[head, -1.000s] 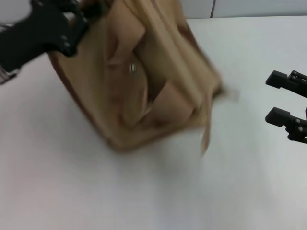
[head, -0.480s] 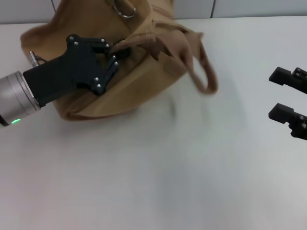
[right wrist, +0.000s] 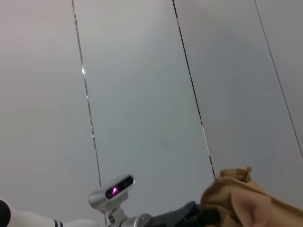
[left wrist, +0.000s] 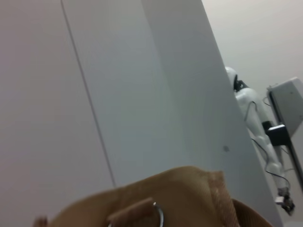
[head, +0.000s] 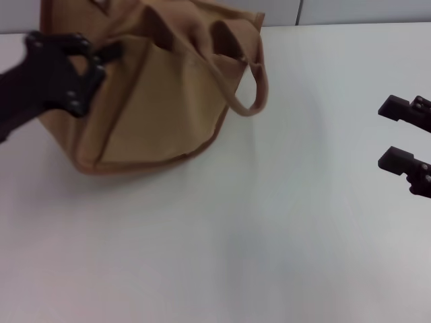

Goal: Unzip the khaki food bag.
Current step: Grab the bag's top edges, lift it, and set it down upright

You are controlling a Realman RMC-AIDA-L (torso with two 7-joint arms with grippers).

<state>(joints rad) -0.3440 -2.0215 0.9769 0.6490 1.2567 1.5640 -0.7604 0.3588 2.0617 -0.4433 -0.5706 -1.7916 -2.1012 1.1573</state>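
Since 0.5 s ago the left gripper (head: pixel 101 57) has shifted toward the table's left edge, its silver wrist now out of the head view, and the khaki food bag (head: pixel 161 101) now hangs lower and flatter w/ one broad side panel facing the camera. Left gripper sits at the bag's upper left corner, black fingers (head: pixel 111 50) clenched on the fabric there. Bag is held up over the far left of the white table (head: pixel 269 235), up near the back edge, brown piping running along its lower edge. One webbing handle (head: pixel 252 94) loops out to the right side and hangs clear of the table. Left wrist view shows only the bag's top edge (left wrist: pixel 189 189) w/ a metal ring (left wrist: pixel 158 217) on a strap, wall panels behind. Right gripper (head: pixel 402 132) is parked at the table's right edge, well apart from the bag, fingers spread w/ nothing between them. Right wrist view catches a corner of the bag (right wrist: pixel 246 198) and the left arm (right wrist: pixel 156 220) farther off.
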